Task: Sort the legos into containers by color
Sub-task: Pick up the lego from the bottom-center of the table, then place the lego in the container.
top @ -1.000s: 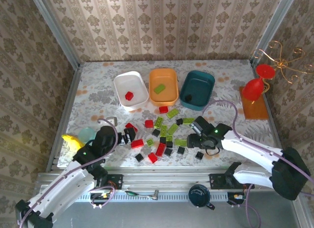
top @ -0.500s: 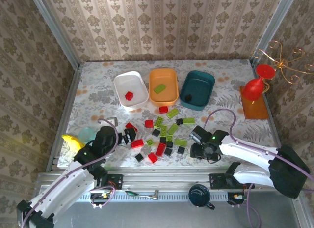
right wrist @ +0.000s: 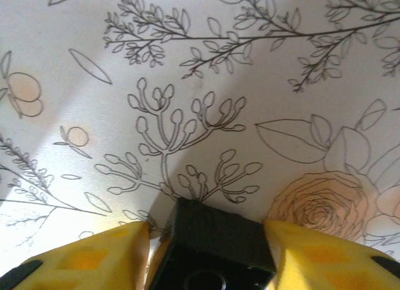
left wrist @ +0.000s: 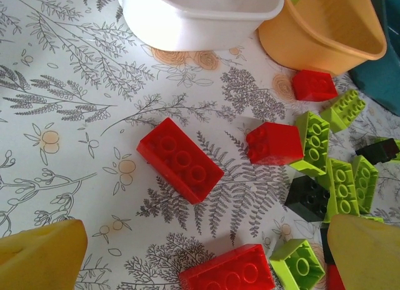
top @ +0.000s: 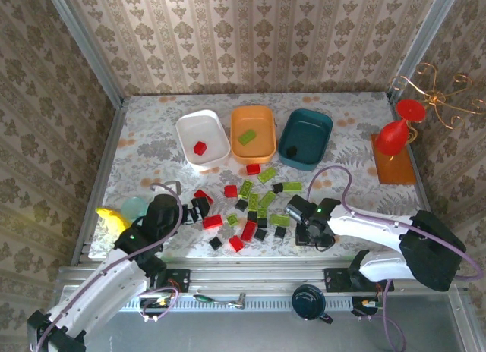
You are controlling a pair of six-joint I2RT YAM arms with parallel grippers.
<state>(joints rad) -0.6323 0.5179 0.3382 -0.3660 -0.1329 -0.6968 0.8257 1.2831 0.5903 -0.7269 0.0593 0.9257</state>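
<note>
right tool (right wrist: 206,255) closing on a black lego (right wrist: 215,237) resting on the desk (right wrist: 187,84) right of the pile (top: 254,204): lift straight up clear of neighbours, then carry to the dark teal tub (top: 306,132) holding another black brick (top: 291,149); left tool (left wrist: 200,255) hangs released.

Cloth (right wrist: 187,84): white w/ grey line-drawn sprigs & ferns, pale orange blossoms. My right pads (right wrist: 87,259) are yellow, the brick (right wrist: 215,243) betw. them black. My left pads (left wrist: 37,259): yellow too. I see 3 tubs: white tub (top: 203,128), orange tub (top: 254,118), dark teal tub (top: 310,132). Inside, in that order: red lego (top: 200,148), lime lego (top: 247,136), black lego (top: 291,149). Loose legos (top: 262,200): red, lime, black mixed. Walls (top: 250,41): beige damask. Goblet (top: 393,137) red, its tray (top: 395,171) orange.
</note>
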